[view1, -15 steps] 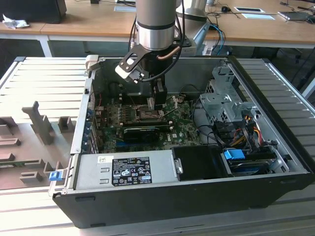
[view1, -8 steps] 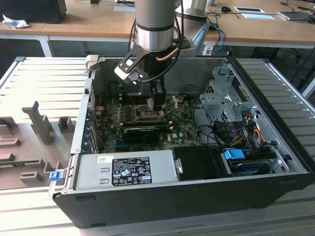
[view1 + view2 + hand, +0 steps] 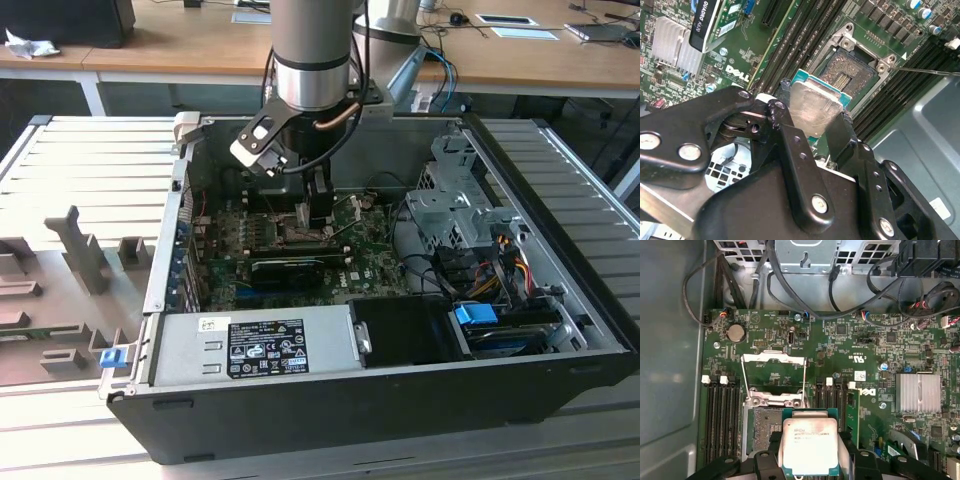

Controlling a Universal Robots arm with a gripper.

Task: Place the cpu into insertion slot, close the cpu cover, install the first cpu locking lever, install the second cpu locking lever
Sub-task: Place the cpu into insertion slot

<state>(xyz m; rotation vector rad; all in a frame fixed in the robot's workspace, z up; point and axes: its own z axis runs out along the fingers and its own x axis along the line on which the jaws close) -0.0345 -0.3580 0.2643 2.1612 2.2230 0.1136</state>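
1. Gripper state. My gripper (image 3: 816,109) is closed part-way on the cpu (image 3: 815,106). The two black fingers (image 3: 790,145) clamp opposite edges of the chip, and its silver-grey metal top faces the wrist cameras. In the exterior view the gripper (image 3: 313,212) reaches down into the open computer case (image 3: 400,400), over the motherboard (image 3: 225,245).

2. Location of the cpu. In the first wrist view the cpu (image 3: 809,445) hangs over one side of the insertion slot (image 3: 764,427) and hides that part of the pin field. It also overlaps the adjacent bank of memory slots (image 3: 827,400). I cannot tell whether the chip touches the socket frame; I judge that it is not seated.

3. Governing relation. The insertion slot (image 3: 852,70) lies sideways from my gripper, on the side away from the finned heat sink (image 3: 917,392). The offset runs across the memory slots, not along them. The chip is square, so no long axis applies. In the first wrist view its edges run nearly parallel to the socket frame, so I judge the error to be mainly in position, not rotation.

4. Socket condition. The cpu cover (image 3: 774,356) stands open at the socket edge nearer the coin cell (image 3: 736,332). A thin locking lever (image 3: 930,71) lies swung clear of the socket. The pin field is exposed. The first step of the task is in hand; cover and levers are not closed.
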